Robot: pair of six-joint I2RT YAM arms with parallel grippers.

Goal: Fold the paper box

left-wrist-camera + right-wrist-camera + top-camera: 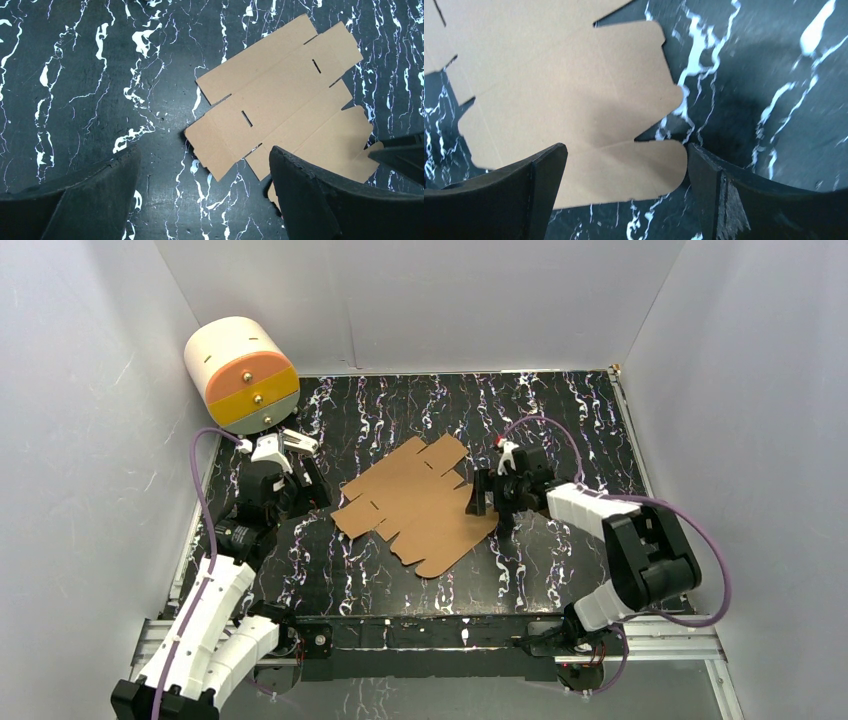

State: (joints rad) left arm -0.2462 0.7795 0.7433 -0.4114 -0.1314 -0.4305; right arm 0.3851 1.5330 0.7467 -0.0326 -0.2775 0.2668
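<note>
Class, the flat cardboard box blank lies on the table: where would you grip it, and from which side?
Probably a rounded flap on the paper box's right edge, approached from the right by the open right tool. The sheet lies flat, so only a protruding tab offers a hold.

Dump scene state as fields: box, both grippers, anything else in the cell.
paper box: flat unfolded sheet, lying mid table
left gripper: open, raised clear of the sheet, to its left, holding nothing
right gripper: open, over the sheet's right-edge flaps, holding nothing
other: cylindrical drawer unit, far left corner
progress: no fold made yet
</note>
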